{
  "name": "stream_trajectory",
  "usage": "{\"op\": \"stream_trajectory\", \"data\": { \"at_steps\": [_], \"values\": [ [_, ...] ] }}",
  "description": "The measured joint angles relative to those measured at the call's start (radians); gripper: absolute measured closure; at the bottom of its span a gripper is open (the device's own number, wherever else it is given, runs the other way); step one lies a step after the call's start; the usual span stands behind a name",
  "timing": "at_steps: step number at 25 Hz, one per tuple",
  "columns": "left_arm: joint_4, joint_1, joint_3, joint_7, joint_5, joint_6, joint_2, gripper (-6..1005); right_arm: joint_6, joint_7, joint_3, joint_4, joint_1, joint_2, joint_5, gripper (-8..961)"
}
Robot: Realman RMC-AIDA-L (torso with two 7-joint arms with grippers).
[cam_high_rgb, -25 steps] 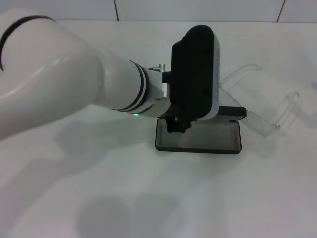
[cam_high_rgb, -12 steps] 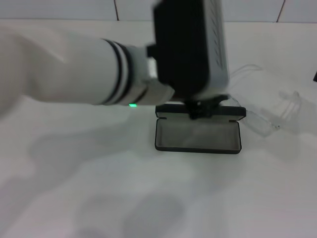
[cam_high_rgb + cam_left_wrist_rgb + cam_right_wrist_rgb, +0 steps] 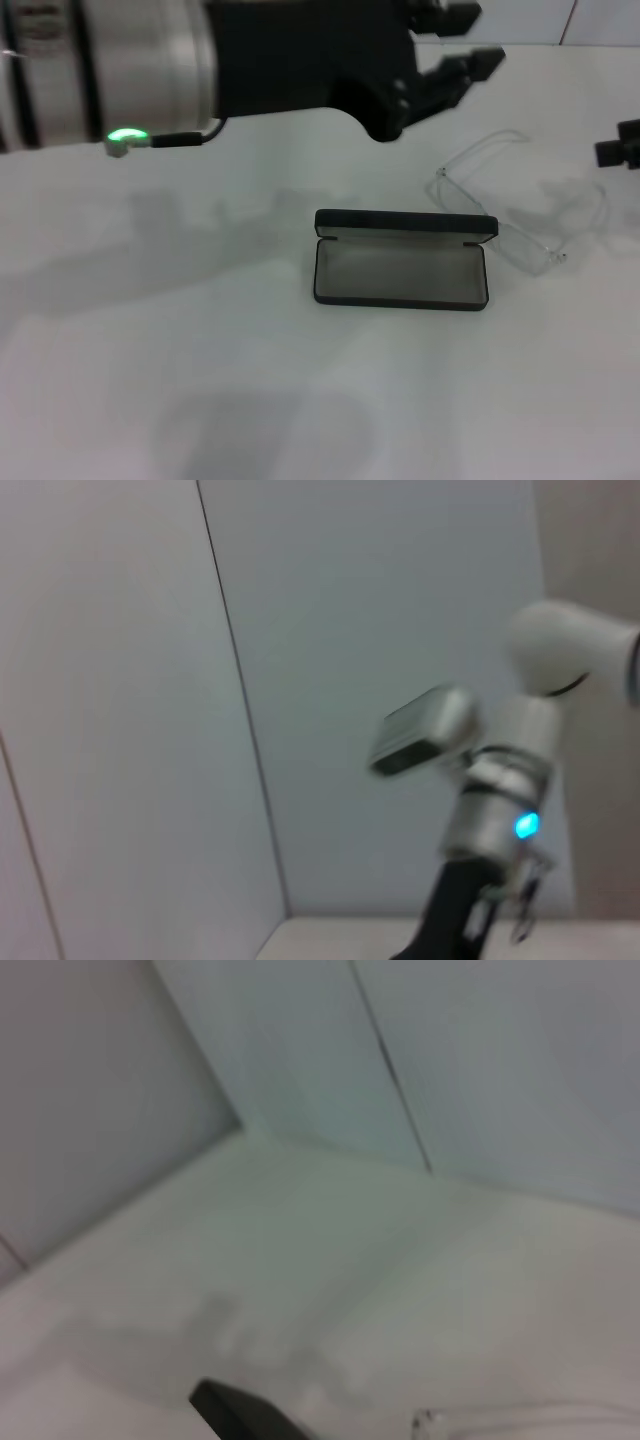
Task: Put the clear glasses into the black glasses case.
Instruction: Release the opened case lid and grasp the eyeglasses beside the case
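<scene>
Your black glasses case (image 3: 401,272) lies open mid-counter (image 3: 200,380); the clear glasses (image 3: 525,215) sit just behind it, right. Left claw (image 3: 455,50) hangs above, fingers apart, empty. Right claw (image 3: 620,148): empty; can't tell whether it's open.

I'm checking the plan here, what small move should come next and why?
Probably bring the right gripper down toward the clear glasses. They lie on the table just beside the black glasses case, which stands open and empty, and the left gripper is raised, open, holding nothing.

Black glasses case (image 3: 400,224), seemingly grey-lined; clear glasses (image 3: 530,215); white table (image 3: 200,380).
</scene>
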Motion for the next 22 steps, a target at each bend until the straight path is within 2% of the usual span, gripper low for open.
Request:
{"op": "stream_trajectory", "data": {
  "at_steps": [1, 3, 5, 13, 18, 22],
  "values": [
    [0.000, 0.000, 0.000, 0.000, 0.000, 0.000, 0.000, 682, 0.005, 0.027, -0.017, 0.000, 0.027, -0.005, -0.027, 189],
    [-0.057, 0.006, -0.041, 0.035, -0.092, 0.042, 0.000, 682, 0.014, 0.069, -0.043, 0.000, 0.072, -0.010, -0.076, 208],
    [-0.094, 0.009, -0.053, 0.054, -0.125, 0.055, 0.000, 682, 0.027, 0.111, -0.069, 0.005, 0.119, -0.006, -0.144, 227],
    [-0.153, 0.050, -0.056, 0.126, -0.186, 0.097, 0.000, 682, 0.075, 0.208, -0.173, 0.082, 0.305, 0.050, -0.329, 270],
    [-0.175, 0.052, -0.057, 0.136, -0.194, 0.114, 0.000, 682, 0.109, 0.266, -0.278, 0.124, 0.378, 0.068, -0.383, 281],
    [-0.187, 0.055, -0.058, 0.138, -0.200, 0.129, -0.001, 682, 0.132, 0.283, -0.298, 0.168, 0.430, 0.083, -0.430, 290]
  ]
}}
